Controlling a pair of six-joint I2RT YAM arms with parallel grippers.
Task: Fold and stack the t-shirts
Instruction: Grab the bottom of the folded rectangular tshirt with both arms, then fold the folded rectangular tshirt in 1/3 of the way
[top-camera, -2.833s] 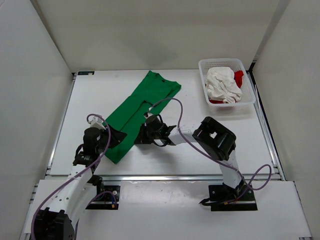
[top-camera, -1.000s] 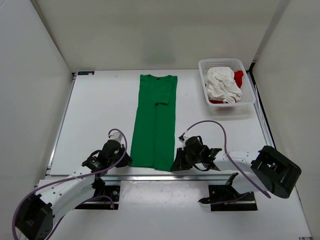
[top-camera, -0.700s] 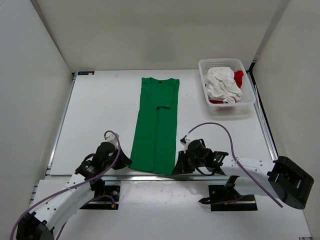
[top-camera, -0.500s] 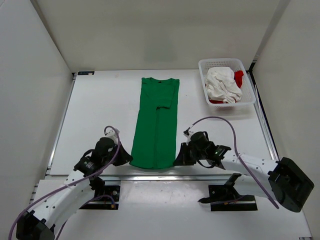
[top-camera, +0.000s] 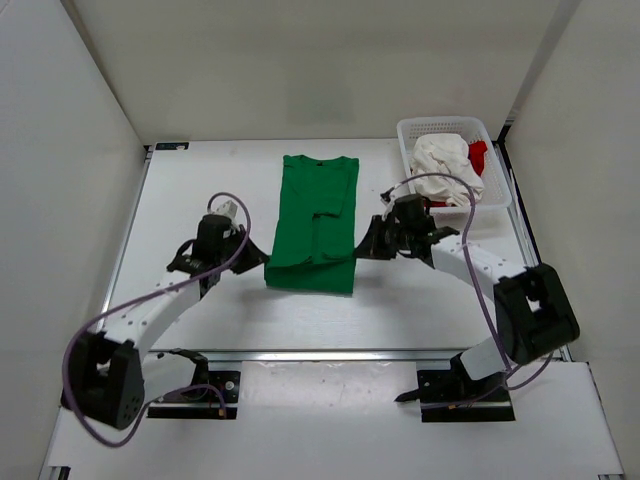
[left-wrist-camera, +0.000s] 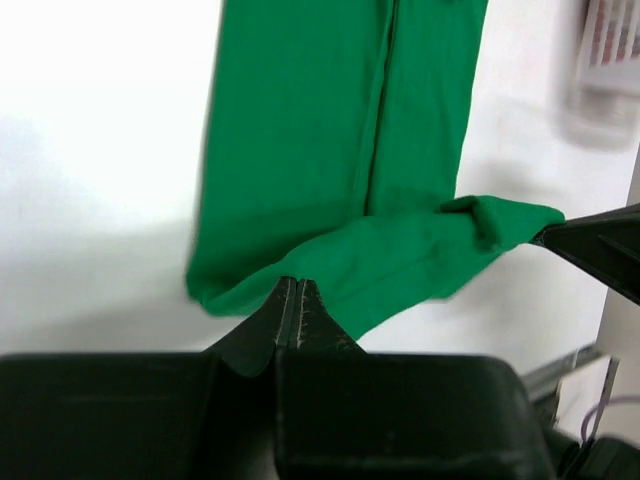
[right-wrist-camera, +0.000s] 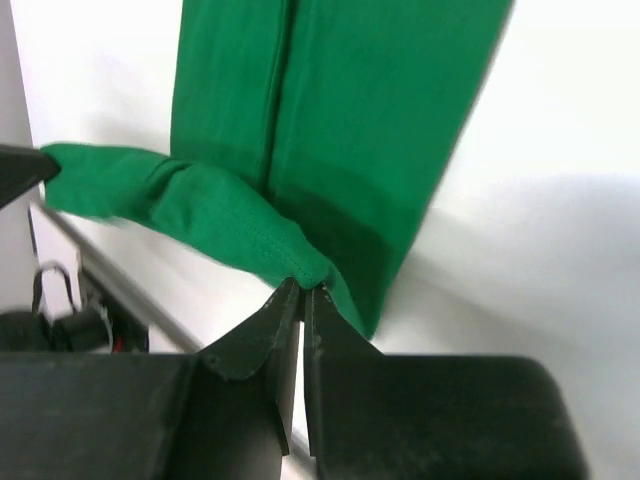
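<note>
The green t-shirt (top-camera: 315, 215) lies as a long strip in the table's middle, its near hem lifted and carried back over the lower part. My left gripper (top-camera: 262, 257) is shut on the hem's left corner (left-wrist-camera: 290, 275). My right gripper (top-camera: 358, 250) is shut on the hem's right corner (right-wrist-camera: 305, 272). Both hold the hem above the cloth. The white t-shirt (top-camera: 445, 168) and the red t-shirt (top-camera: 478, 153) lie crumpled in the basket.
A white mesh basket (top-camera: 499, 196) stands at the back right of the table. White walls enclose the left, back and right sides. The table's metal front rail (top-camera: 330, 354) runs across near the arm bases.
Both grippers have lifted the green shirt's near hem from the front edge and carried it away from the bases, so the strip looks shorter.
</note>
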